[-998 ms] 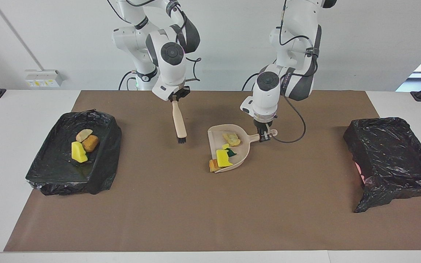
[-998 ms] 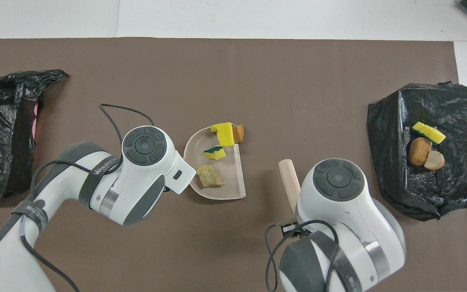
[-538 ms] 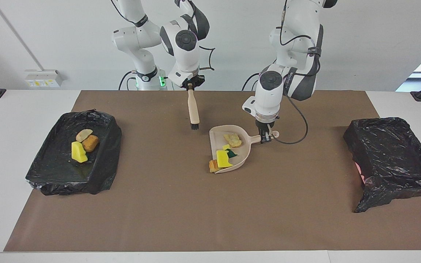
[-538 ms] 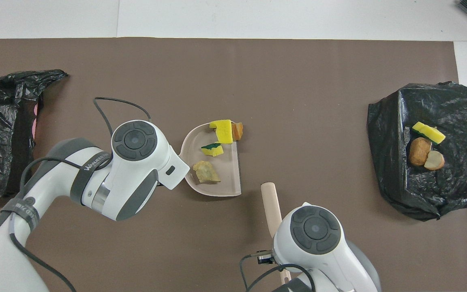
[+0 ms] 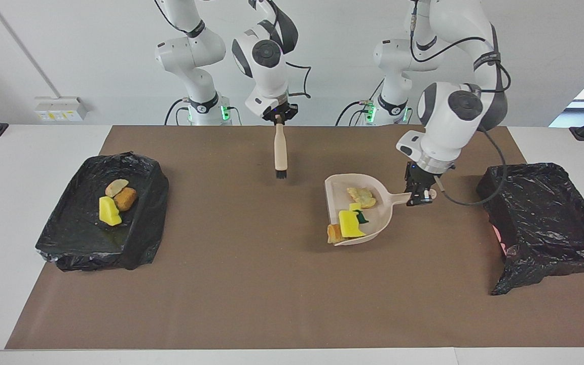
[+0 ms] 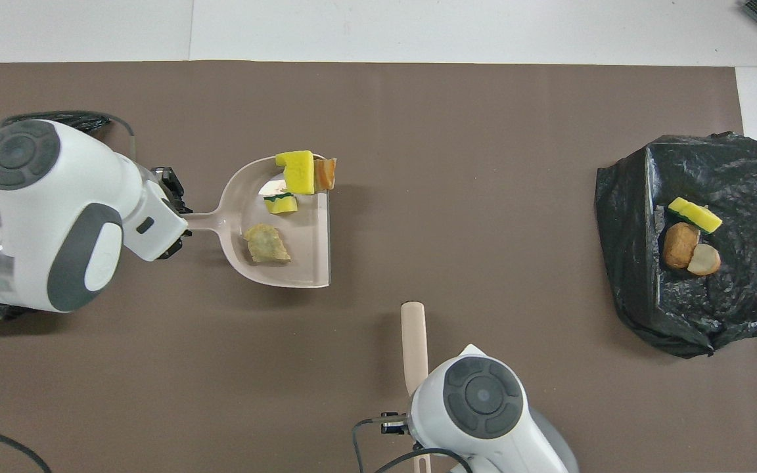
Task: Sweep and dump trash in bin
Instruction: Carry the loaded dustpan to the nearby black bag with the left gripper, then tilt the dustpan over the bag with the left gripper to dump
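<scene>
We are clamping our left gripper (image 5: 420, 195) on the beige plastic dustpan (image 5: 380, 223) carrying food scraps (image 5: 350, 223), and our right gripper (image 5: 280, 119) on the wooden-handled brush (image 5: 281, 152) near the mat's robot-side edge.

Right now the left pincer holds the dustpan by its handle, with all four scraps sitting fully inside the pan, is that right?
Not quite. The left pincer does hold the dustpan by its handle, but the orange-brown scrap hangs over the pan's open lip. The overhead view shows it; the other three lie inside.
</scene>
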Robot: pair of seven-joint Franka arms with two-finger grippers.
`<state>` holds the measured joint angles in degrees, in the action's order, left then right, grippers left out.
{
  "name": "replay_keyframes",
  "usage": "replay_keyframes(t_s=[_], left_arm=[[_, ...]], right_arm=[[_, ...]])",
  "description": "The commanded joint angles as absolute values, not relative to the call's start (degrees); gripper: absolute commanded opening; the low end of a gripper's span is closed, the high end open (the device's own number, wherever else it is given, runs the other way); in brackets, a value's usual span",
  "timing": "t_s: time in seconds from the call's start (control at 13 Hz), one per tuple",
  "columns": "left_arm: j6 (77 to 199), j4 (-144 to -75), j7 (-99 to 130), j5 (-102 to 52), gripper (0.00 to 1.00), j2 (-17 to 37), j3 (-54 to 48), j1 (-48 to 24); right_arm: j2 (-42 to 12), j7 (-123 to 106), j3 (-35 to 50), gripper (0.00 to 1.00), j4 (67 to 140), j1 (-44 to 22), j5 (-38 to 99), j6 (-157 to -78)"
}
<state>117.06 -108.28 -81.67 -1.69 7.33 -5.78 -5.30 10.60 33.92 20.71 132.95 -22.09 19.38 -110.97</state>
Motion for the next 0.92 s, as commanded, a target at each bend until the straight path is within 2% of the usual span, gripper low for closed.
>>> replay_keyframes(t_s=[0.0,0.38,0.54,0.84], left_arm=[[111.5,-102.9,-90.9,-7.1,0.00,7.4,-6.4,2.9],[107.4,-101.7,-98.9,-12.0,0.00,7.6,-6.4,16.1],[106.6,-101.3,-105.2,-17.5,0.00,7.6,-6.7,23.5],[99.4,-93.0,-110.4,-20.9,0.00,11.0,-6.8,32.1]], right_arm=[[9.9,35.6,20.6,0.00,134.0,-23.2,22.9,-112.5],[11.6,32.3,20.6,0.00,139.9,-26.5,25.7,-116.7],[11.2,32.3,20.6,0.00,142.0,-27.9,25.9,-121.4],[10.8,32.2,20.6,0.00,143.1,-28.3,25.9,-125.2]])
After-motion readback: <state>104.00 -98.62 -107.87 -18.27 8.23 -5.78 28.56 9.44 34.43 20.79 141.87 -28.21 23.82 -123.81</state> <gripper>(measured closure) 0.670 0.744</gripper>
